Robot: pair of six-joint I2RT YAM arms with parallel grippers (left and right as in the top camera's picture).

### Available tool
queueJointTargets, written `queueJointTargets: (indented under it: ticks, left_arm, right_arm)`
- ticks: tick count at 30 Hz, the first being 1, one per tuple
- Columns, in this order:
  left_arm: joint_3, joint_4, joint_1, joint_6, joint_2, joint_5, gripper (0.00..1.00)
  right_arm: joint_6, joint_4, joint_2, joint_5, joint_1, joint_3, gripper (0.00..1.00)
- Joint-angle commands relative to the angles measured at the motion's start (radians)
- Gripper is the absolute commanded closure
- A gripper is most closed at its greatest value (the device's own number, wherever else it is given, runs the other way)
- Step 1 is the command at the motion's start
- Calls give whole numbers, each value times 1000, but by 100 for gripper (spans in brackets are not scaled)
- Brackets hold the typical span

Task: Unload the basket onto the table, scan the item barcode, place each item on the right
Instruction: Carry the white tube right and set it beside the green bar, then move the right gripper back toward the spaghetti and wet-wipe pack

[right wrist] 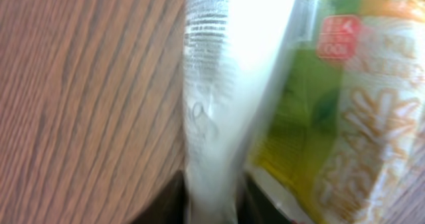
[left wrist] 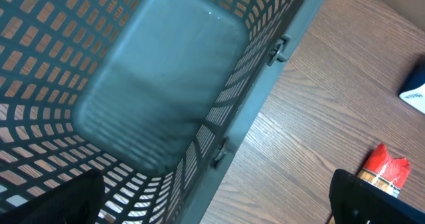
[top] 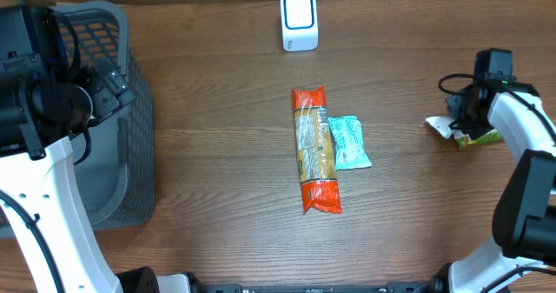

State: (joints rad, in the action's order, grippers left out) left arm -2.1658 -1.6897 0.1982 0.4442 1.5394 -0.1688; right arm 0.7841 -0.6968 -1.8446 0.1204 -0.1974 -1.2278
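Print shows, but none of it can be read.
On the green packet (right wrist: 319, 117), a red badge (right wrist: 339, 38) at 1 o'clock carries blurred white characters, fine black print (right wrist: 202, 44) runs down the white seam at 11 o'clock, and large orange lettering (right wrist: 372, 137) at 3 o'clock is too smeared to read.

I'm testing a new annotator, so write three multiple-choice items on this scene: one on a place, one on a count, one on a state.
1. The teal packet lies: A) held up in the air; B) beside the pasta packet; C) alone in a corner.
2. Packets on the table: A) one; B) five; C) three.
3. The left gripper is: A) open; B) shut on a packet; C) shut, empty.
Key: 1 B, the two lie side by side mid-table. 2 C, pasta, teal and a green packet at the right. 3 A, its fingers stand wide apart over the basket.
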Motion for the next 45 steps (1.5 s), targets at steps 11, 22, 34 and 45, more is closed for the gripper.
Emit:
queueJointTargets:
  ticks: [11,22,34,45]
  left_arm:
    - [0,0,5,-11,2,-14,1]
    - [0,0,5,-11,2,-14,0]
    - [0,0,5,-11,3,-14,1]
    - [0,0,5,-11,3,-14,0]
  right_arm:
    - [-381,-194,49,-308,-1,-174,33]
    - [-611,-448,88,-661,156,-339,18]
    - [-443,-264,30,-489,514,-112,29]
    - [-391,-172,25,-64,817,-98,32]
